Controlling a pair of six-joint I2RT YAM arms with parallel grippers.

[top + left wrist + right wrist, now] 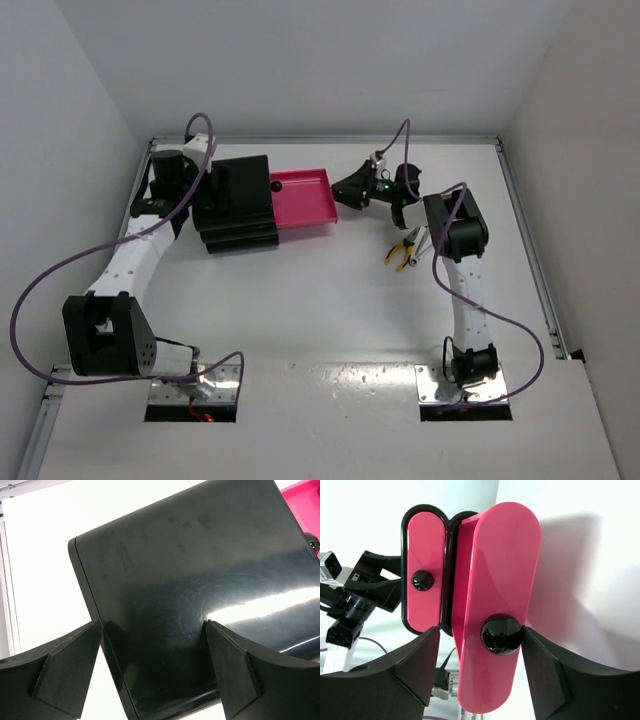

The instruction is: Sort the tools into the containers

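The black cabinet stands at the back left. One pink drawer is pulled out to the right. My right gripper is open at that drawer's front. The drawer's black knob sits between the fingers and touches the right finger; the left one is apart from it. A second drawer is shut, with its own knob. My left gripper is open, its fingers straddling one edge of the cabinet's top. The yellow-handled pliers and the silver wrench lie on the table beside my right arm.
White walls close in the table at the back and on both sides. My right arm's elbow stands just right of the tools. Purple cables loop from both arms.
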